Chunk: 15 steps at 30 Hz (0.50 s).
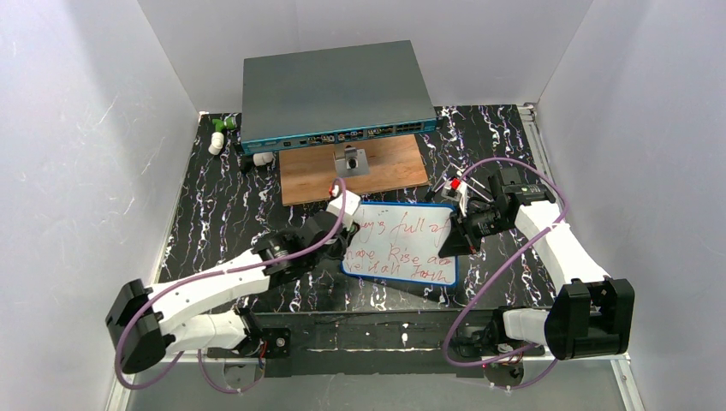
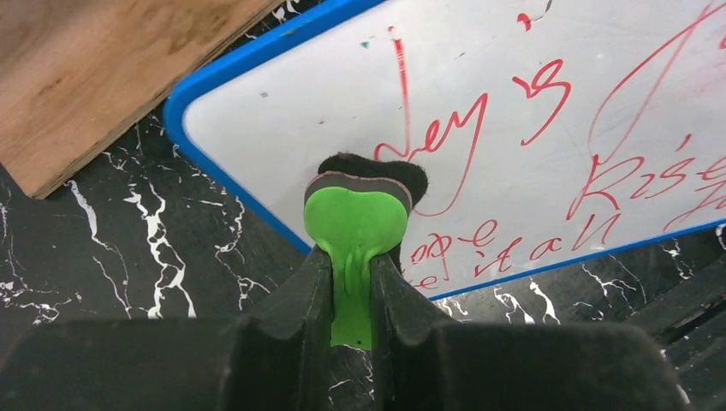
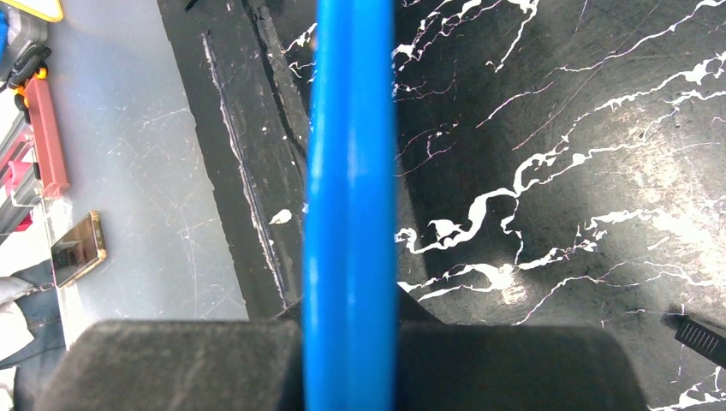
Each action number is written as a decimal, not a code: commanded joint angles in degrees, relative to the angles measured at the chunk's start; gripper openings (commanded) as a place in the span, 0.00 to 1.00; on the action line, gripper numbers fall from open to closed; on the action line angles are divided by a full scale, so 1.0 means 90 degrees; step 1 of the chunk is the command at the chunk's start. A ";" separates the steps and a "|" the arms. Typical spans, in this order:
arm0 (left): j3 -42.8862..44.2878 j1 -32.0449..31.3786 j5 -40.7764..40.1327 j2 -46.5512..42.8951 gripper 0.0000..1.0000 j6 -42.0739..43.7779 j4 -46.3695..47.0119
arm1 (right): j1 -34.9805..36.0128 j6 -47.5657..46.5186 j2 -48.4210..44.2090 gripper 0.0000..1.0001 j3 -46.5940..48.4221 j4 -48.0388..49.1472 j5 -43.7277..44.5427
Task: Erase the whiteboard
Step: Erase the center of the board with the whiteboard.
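Pinching a green eraser (image 2: 355,218), your left gripper (image 2: 351,278) rests it on the whiteboard's (image 2: 300,111) left end; your right gripper (image 3: 351,334) clamps its edge.

Wooden board (image 1: 377,175), switch box (image 1: 334,86) block beyond whiteboard (image 1: 402,246); tabletop (image 1: 214,214) to its left seemingly open.

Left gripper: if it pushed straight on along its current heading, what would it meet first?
The whiteboard: the left gripper, shut on a green eraser, aims its felt tip at the red writing near the corner. Whether it touches yet is unclear.
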 commanded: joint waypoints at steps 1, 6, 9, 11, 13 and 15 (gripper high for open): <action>-0.0559 0.0025 -0.0107 -0.0842 0.00 0.0071 0.1018 | 0.0043 -0.0179 -0.0047 0.01 0.0112 -0.0161 -0.0278; -0.0738 0.0053 0.0119 -0.0906 0.00 0.0000 0.1363 | 0.0040 -0.0199 -0.0052 0.01 0.0114 -0.0166 -0.0287; -0.0786 0.0051 0.0348 -0.0823 0.00 0.0040 0.1549 | 0.0043 -0.0199 -0.0052 0.01 0.0114 -0.0168 -0.0291; -0.0834 0.0052 0.0552 -0.0780 0.00 0.0094 0.1729 | 0.0050 -0.0195 -0.0052 0.01 0.0115 -0.0171 -0.0289; -0.0848 0.0048 0.0676 -0.0696 0.00 0.0100 0.1798 | 0.0043 -0.0204 -0.0050 0.01 0.0120 -0.0173 -0.0282; -0.0887 0.0053 0.0856 -0.0616 0.00 0.0162 0.1917 | 0.0043 -0.0199 -0.0060 0.01 0.0114 -0.0174 -0.0289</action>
